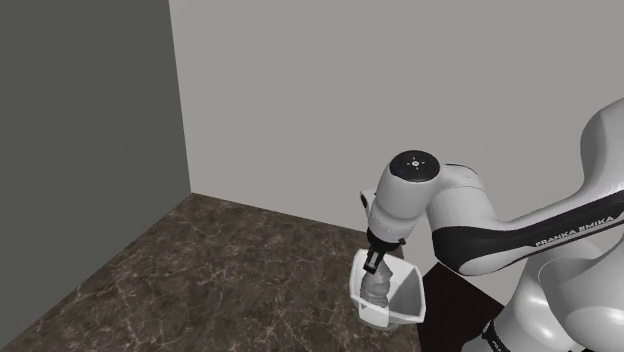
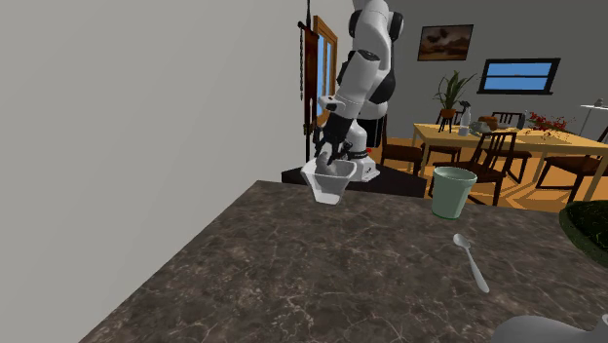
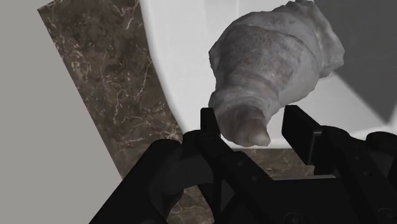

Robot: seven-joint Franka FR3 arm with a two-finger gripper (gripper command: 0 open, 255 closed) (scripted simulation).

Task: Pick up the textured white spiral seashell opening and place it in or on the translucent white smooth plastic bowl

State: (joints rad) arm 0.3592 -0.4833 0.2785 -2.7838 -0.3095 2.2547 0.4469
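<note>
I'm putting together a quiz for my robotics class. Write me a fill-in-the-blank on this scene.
The seashell is inside the white ____. The cup on the counter is pale ____. Near the cup lies a grey ____.
Missing words: bowl; green; spoon.

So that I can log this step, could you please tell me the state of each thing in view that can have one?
seashell: lying inside the bowl, not clasped.
bowl: upright on the counter, holding the seashell.
gripper: open, straddling the seashell's narrow tip.
green cup: upright on the counter.
spoon: lying flat on the counter.
</note>
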